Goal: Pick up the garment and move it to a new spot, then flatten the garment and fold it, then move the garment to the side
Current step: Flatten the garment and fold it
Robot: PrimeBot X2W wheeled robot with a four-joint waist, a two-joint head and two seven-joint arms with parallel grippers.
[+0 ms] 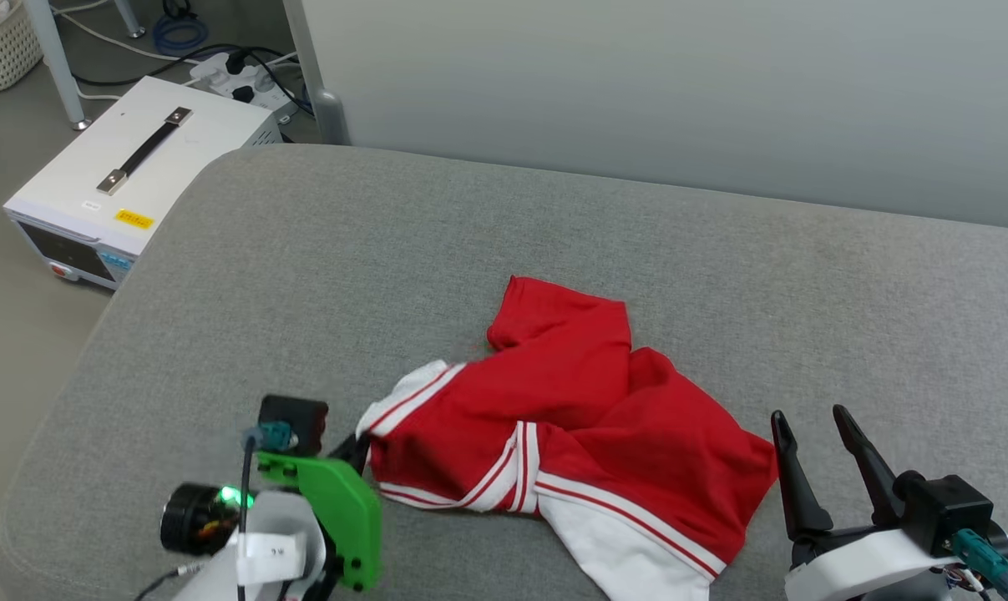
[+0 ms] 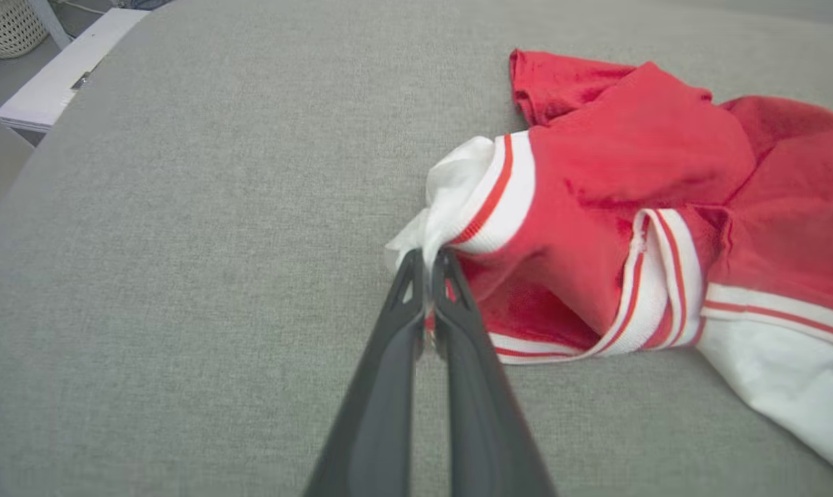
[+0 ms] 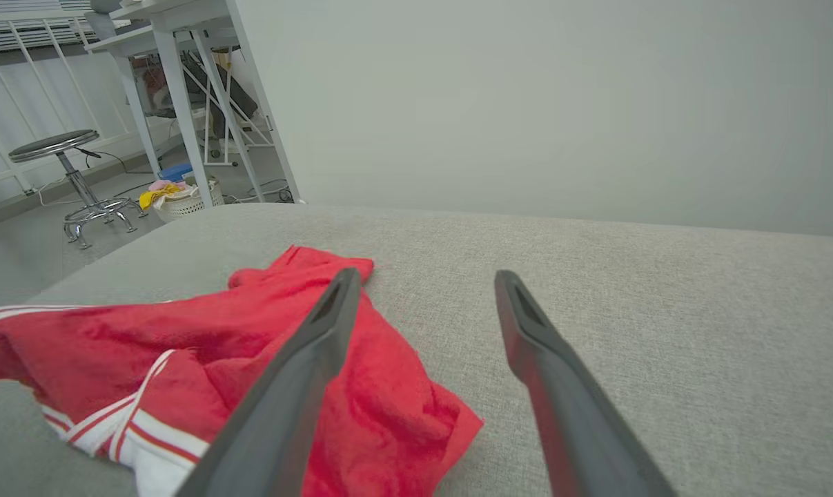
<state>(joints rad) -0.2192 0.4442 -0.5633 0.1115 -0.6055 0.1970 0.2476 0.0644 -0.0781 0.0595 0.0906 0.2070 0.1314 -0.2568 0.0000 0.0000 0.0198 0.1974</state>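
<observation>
A grey fabric-covered bench (image 1: 387, 250) stands against a pale blank wall (image 1: 637, 83). On the floor (image 1: 19, 317) to its left sit a white box (image 1: 195, 142) with a black handle and a power strip (image 1: 236, 79). Farther off are a round stool (image 3: 54, 145) and a white woven basket (image 3: 185, 203) holding yellow and pink cloths (image 3: 157, 190). The garment (image 1: 587, 417) lies crumpled near the bench's front edge. The left hand (image 2: 426, 266) is clamped on its white sleeve end. The right hand (image 1: 812, 430) stands just beside its right edge, fingers apart.

A grey upholstered surface (image 1: 303, 250) bears the garment (image 1: 570, 392) — crumpled, near its middle.
</observation>
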